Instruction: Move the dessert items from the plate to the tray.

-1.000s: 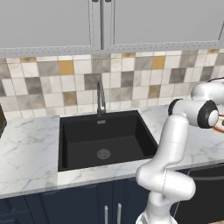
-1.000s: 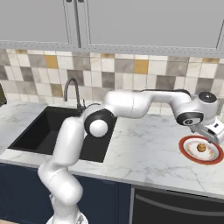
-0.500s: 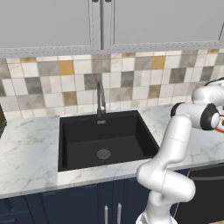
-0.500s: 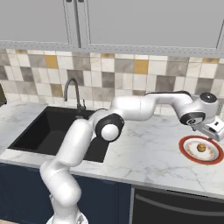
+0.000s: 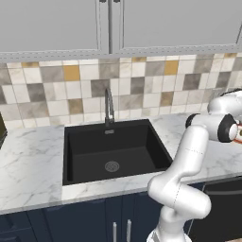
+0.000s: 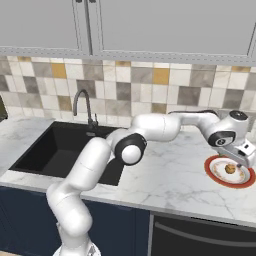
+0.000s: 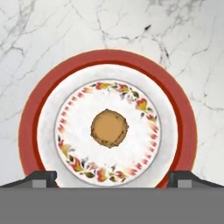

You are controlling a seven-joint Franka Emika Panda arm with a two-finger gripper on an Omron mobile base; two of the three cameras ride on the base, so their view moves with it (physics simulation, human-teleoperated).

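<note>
One small round tan-brown dessert item (image 7: 109, 128) lies in the middle of a round red-rimmed plate (image 7: 30, 118) with a flowered inner ring. My gripper (image 7: 113, 178) hangs straight above it, open, its two dark fingertips (image 7: 41, 178) spread wide on either side of the plate's near edge, with nothing between them. In the right base view the gripper (image 6: 236, 160) hovers just over the plate (image 6: 215, 175) and the dessert item (image 6: 230, 169) at the counter's right end. The dark wooden tray is out of view.
A black sink (image 6: 55, 150) with a curved faucet (image 6: 82, 107) is set into the white marble counter (image 6: 170, 175) to the left of the plate. A tiled wall and cabinets stand behind. The plate's red edge (image 5: 235, 134) peeks out behind the elbow in the left base view.
The arm's elbow has swung to the right toward the plate. The hand has stayed over the plate and dropped slightly; plate and dessert item have not moved.
</note>
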